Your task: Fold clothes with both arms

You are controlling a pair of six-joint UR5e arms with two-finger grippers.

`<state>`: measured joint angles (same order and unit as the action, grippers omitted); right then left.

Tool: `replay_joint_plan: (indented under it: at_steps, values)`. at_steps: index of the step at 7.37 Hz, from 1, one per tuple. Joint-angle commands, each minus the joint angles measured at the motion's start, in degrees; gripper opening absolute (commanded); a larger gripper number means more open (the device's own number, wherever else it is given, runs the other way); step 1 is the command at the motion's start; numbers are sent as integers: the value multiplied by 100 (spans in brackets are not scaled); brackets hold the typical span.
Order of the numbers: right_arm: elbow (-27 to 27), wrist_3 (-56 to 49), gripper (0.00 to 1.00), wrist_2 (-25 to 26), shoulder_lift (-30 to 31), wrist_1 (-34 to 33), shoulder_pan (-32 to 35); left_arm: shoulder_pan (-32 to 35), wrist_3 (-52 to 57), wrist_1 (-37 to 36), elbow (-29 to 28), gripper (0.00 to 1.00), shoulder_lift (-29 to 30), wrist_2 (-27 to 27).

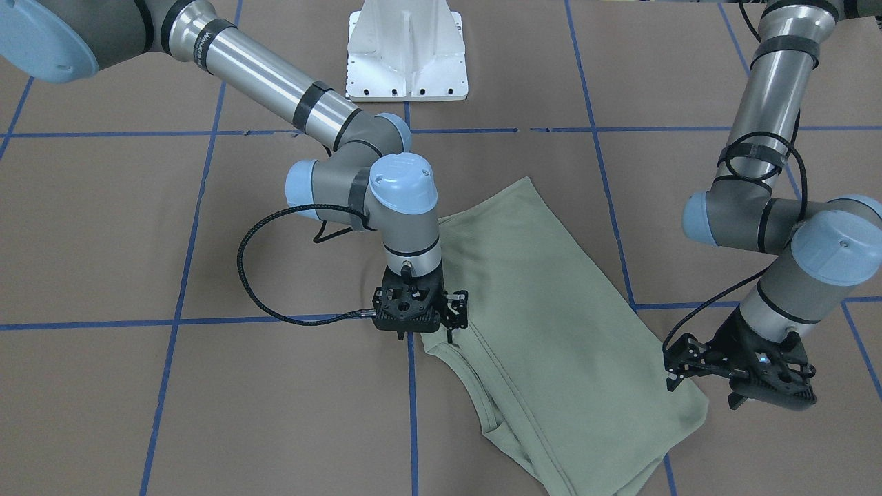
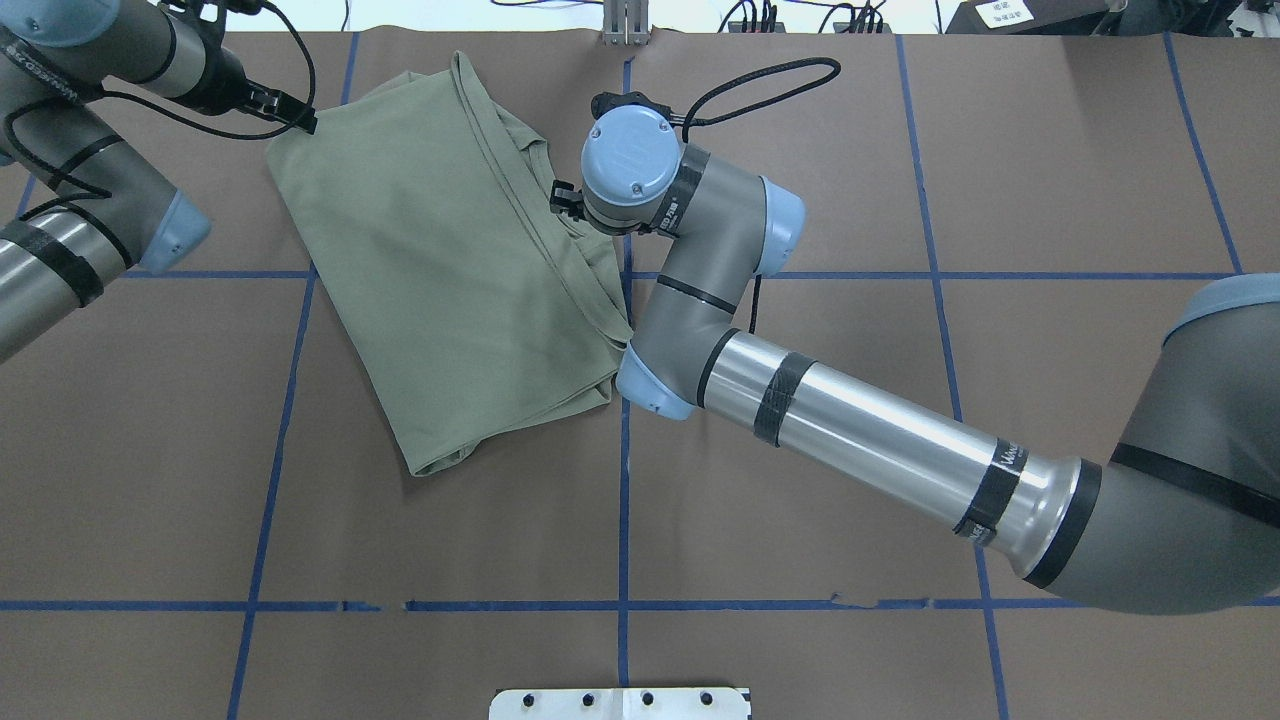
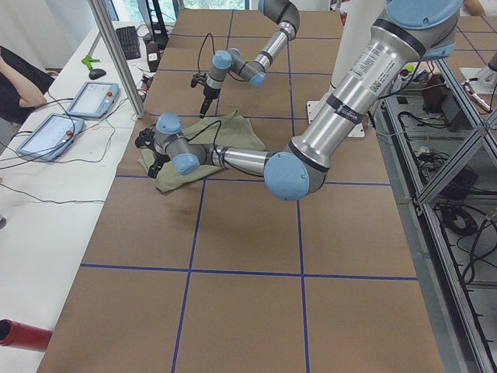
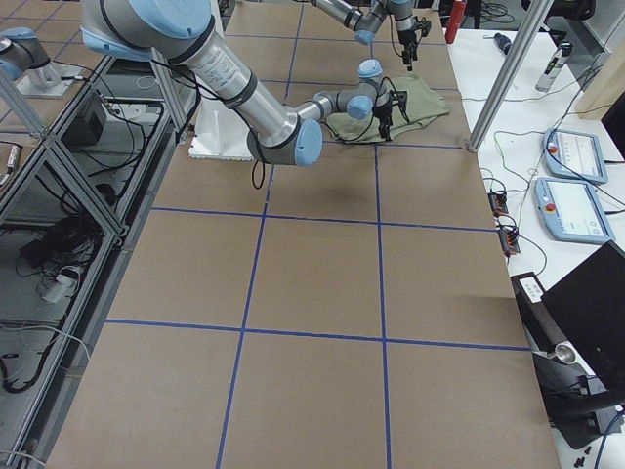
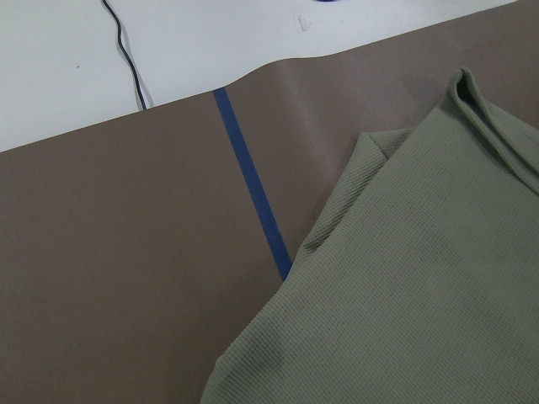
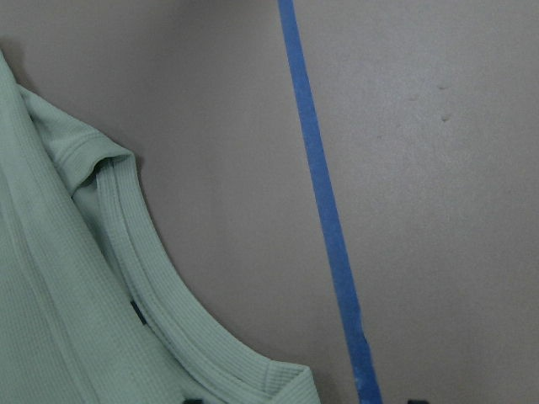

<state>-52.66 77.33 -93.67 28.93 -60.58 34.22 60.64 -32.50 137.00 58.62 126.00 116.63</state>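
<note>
Two grippers: both empty, both set low at opposite edges of the one garment on the brown counter (image 1: pixel 138 241)
Shirt: the pale green shirt (image 1: pixel 551 303) lies folded into a long band between the two grippers, flat and held by neither
Right gripper: the right gripper (image 1: pixel 424 336) has its fingers spread with nothing in them; the ribbed collar (image 6: pixel 160 278) lies directly beneath it, and a blue tape line (image 6: pixel 320 210) runs just beside
Left gripper: the left gripper (image 1: pixel 703 393) also looks spread and empty; a corner of the shirt (image 5: pixel 379 143) lies just under it, toward the other gripper
Step, by my reading: lining up to pinch both ends for the next fold
Risk one: the right gripper catches only the top layer at the collar, where several edges stack, so the band peels open on lifting
Risk two: the left gripper closes on too thin a margin at the corner and the knit slips out
Risk three: one side lifts without the other, dragging the band askew
</note>
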Motion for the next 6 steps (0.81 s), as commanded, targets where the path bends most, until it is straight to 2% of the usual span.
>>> replay_joint_plan:
  at_steps: [1, 2, 4, 5, 6]
  values:
    - [298, -34, 83, 321, -37, 291, -91, 0, 7, 11, 0, 100, -23, 8]
    - [335, -43, 81, 332, -54, 319, -100, 0, 16, 11, 0, 100, -23, 0]
    - [336, -43, 71, 341, -63, 319, -152, 0, 16, 11, 0, 100, -32, 0]
    - [336, -43, 62, 341, -63, 319, -153, 0, 25, 11, 0, 100, -32, 8]
    - [336, -43, 61, 350, -63, 319, -153, 0, 25, 11, 0, 100, -32, 0]
